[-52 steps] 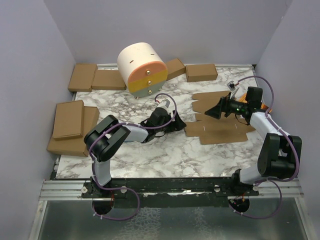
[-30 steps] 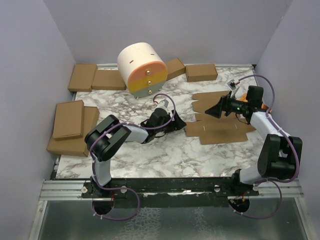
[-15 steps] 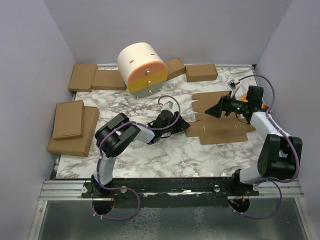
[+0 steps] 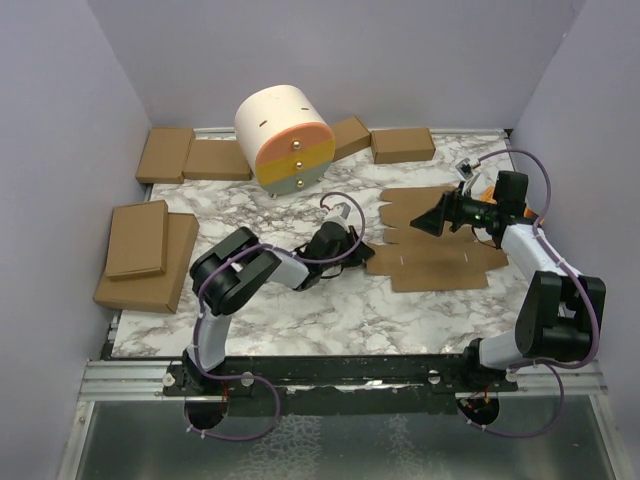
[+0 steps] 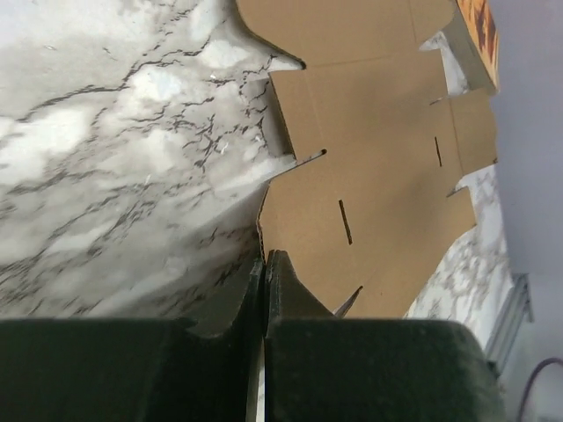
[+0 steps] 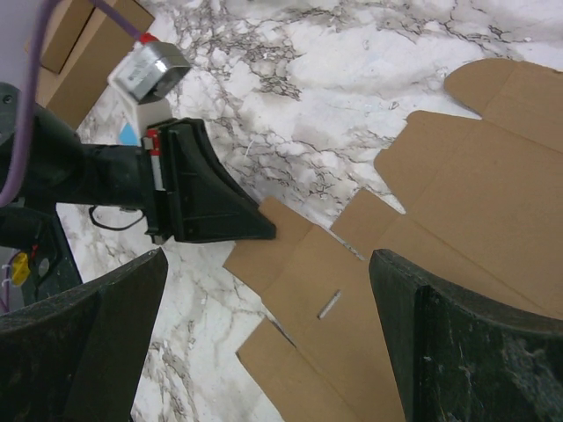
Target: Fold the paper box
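Cut off at top edge: paper box (image 5: 369, 176); orange booklet (image 5: 482, 31) mostly out of frame.

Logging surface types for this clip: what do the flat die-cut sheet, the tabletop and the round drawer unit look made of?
The paper box: plain brown cardboard, matte, with cut slots and crease lines. The table: white with grey veins, marble-look; real stone or printed laminate, cannot tell. The drawer unit: smooth cream shell, orange and yellow fronts; perhaps painted wood or plastic.
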Robot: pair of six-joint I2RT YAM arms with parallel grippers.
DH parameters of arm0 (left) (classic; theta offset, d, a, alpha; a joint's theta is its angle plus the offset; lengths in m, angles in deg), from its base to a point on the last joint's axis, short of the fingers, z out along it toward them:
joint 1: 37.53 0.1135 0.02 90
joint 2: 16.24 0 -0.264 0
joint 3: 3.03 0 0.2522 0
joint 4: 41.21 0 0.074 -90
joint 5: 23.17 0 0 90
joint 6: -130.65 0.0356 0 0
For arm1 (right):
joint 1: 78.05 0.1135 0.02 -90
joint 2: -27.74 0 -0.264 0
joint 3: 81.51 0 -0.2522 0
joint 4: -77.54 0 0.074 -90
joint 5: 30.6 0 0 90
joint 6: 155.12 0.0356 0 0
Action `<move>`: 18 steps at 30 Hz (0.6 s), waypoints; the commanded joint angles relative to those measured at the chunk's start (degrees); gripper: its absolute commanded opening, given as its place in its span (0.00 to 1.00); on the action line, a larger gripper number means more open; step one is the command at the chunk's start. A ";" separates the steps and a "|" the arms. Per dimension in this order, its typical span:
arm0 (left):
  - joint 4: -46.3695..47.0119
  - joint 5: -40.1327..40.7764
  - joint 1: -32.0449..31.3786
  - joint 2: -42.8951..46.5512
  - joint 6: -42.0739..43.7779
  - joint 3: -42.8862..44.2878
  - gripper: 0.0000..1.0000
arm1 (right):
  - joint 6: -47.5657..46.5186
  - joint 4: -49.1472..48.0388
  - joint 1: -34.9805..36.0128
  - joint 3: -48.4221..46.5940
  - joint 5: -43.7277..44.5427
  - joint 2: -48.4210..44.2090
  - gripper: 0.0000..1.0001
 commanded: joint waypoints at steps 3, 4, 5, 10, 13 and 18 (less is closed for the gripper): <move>-1.81 4.04 0.38 14.21 28.47 -8.53 0.00 | -2.75 2.23 -0.25 -3.22 -8.33 -1.91 0.99; -2.57 2.79 0.77 16.68 32.22 -9.85 0.00 | -3.32 2.48 -0.25 -3.39 -10.02 -2.29 0.99; -3.04 1.52 1.11 18.58 36.03 -11.14 0.00 | -3.81 2.53 -0.25 -3.34 -11.44 -2.64 0.99; -4.22 -6.61 3.43 30.35 49.36 -17.67 0.00 | -5.65 2.60 -0.25 -3.11 -12.69 -4.82 0.98; -9.90 -6.54 4.89 35.37 53.35 -18.09 0.00 | -7.47 4.25 -0.25 -3.95 -11.35 -5.60 0.98; -13.87 -6.44 6.68 41.95 57.41 -19.98 0.00 | -6.42 5.38 -3.02 -5.72 -9.21 -8.12 0.98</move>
